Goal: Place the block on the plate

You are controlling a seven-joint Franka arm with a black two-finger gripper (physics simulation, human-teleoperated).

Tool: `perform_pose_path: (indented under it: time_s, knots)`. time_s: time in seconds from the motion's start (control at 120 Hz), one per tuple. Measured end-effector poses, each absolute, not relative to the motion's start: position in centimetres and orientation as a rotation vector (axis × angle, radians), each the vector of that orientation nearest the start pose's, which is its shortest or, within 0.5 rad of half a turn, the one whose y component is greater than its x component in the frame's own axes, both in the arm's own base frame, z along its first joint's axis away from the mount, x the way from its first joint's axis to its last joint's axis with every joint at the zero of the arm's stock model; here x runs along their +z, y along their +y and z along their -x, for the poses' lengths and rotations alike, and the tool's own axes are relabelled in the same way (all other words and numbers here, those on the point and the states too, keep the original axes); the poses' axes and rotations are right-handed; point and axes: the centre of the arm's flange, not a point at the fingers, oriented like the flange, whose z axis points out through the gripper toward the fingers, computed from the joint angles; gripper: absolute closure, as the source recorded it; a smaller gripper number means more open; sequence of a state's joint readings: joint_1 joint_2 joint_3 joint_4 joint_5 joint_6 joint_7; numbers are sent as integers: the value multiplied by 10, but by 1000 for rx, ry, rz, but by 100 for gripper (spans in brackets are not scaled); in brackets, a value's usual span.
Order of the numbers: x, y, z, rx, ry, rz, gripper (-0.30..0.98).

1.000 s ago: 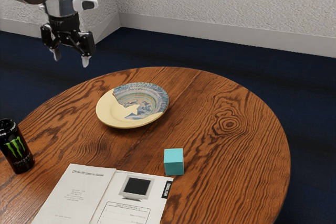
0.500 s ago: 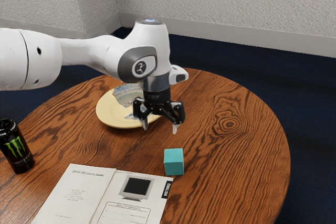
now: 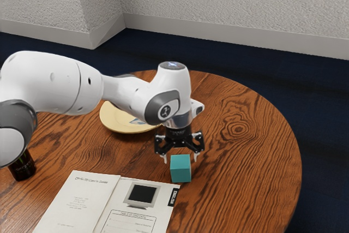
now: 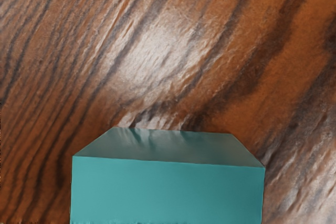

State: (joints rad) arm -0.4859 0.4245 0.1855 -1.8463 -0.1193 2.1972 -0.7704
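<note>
Turquoise cube [image 3: 180, 169] set on round wooden table [image 3: 256, 162], just beside open user's guide [image 3: 82, 203], inward from edge at exterior view's right. Gripper [image 3: 180, 157] poised at cube, fingers spread apart. Plate [image 3: 121, 123] partly hidden by arm [image 3: 57, 83].

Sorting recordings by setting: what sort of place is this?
Probably an office or meeting room: a round wooden table, an open printed guide and a dark blue, carpet-like floor suggest it.
</note>
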Motion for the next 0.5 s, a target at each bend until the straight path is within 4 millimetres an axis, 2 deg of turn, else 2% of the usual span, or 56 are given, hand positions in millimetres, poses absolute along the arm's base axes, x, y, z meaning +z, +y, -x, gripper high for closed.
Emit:
perform_pose_path:
  time_s: [0.175,0.5]
  knots:
    - [279,-194,-589,126,-911,2976,0]
    - [263,-198,-593,89,-1014,2946,0]
